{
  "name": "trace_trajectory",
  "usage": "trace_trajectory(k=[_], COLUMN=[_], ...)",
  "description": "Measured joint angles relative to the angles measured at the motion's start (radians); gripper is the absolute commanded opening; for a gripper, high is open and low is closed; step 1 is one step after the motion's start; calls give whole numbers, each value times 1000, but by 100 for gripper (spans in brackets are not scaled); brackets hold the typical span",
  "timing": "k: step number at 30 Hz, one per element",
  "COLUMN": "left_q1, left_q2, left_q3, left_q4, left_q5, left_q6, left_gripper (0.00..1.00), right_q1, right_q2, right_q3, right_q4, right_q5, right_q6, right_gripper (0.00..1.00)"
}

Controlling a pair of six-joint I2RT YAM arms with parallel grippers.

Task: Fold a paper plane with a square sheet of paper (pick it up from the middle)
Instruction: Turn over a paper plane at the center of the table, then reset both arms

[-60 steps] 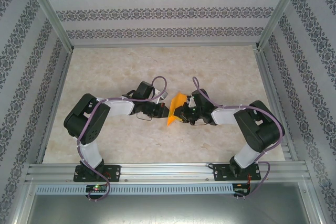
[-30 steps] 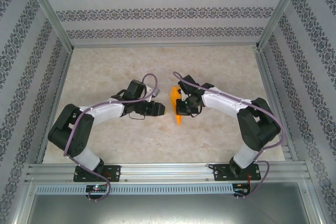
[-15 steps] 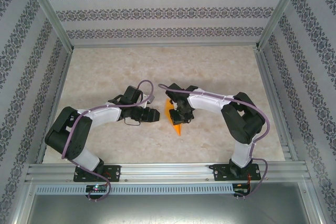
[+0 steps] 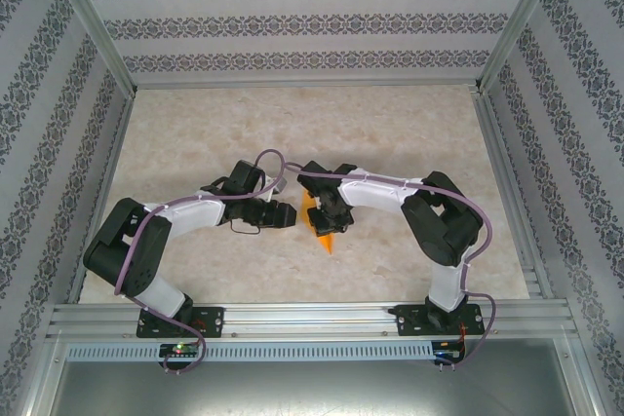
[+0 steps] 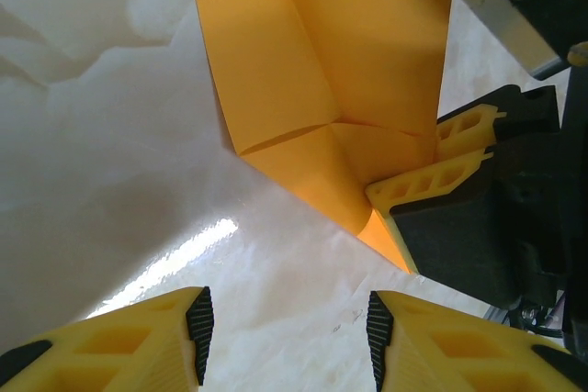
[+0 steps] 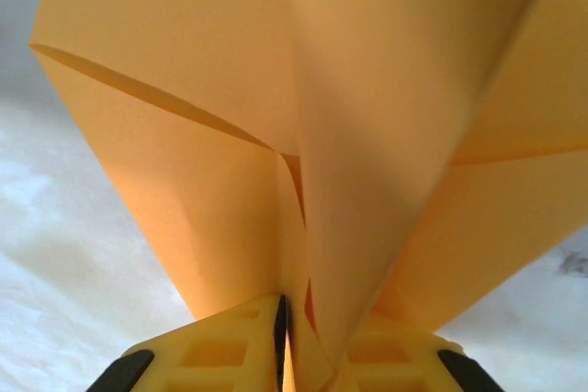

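The square sheet of paper, bright orange and folded into a pointed paper plane, sits at the table's middle with its tip toward the near edge. My right gripper is shut on it. In the right wrist view its layers rise from between the yellow fingers, splaying left and right. My left gripper is just left of the paper, open, with bare table between its pads. The left wrist view shows the creased paper ahead and a right fingertip against its lower corner.
The marble-patterned tabletop is bounded by an aluminium frame at the near edge and patterned walls at the back and sides. Both arms bend inward and meet at the centre.
The right arm has turned the paper, its gripper staying nearly in place. The left gripper has drawn slightly back to the left and opened.
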Motion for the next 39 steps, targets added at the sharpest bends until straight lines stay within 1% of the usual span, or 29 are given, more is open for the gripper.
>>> trace_trajectory(k=[5, 15, 20, 24, 26, 31, 32, 35, 39], left_q1=[0, 0, 1, 6, 7, 8, 8, 13, 19], left_q2=[0, 0, 0, 0, -2, -51, -68, -118, -174], left_q3=[-5, -6, -6, -6, -6, 4, 15, 59, 118], left_q4=[0, 0, 0, -1, -3, -60, -79, -138, -200], left_q5=[0, 0, 0, 0, -2, -34, -49, -108, -201], left_q6=[-1, -4, -4, -4, -4, 2, 8, 32, 74], left_gripper=[51, 51, 51, 51, 51, 53, 54, 62, 70], right_q1=[21, 66, 72, 72, 71, 51, 47, 26, -19], right_q2=[22, 66, 73, 73, 66, 14, -4, -66, -160], right_q3=[27, 94, 107, 105, 95, 56, 53, 47, 36], right_q4=[-12, -64, -75, -67, -52, -34, -35, -36, -19], right_q5=[19, 93, 112, 111, 105, 82, 76, 51, -6], right_q6=[15, 24, 23, 33, 40, 42, 40, 37, 24], right_gripper=[16, 6, 6, 18, 20, 33, 35, 40, 47])
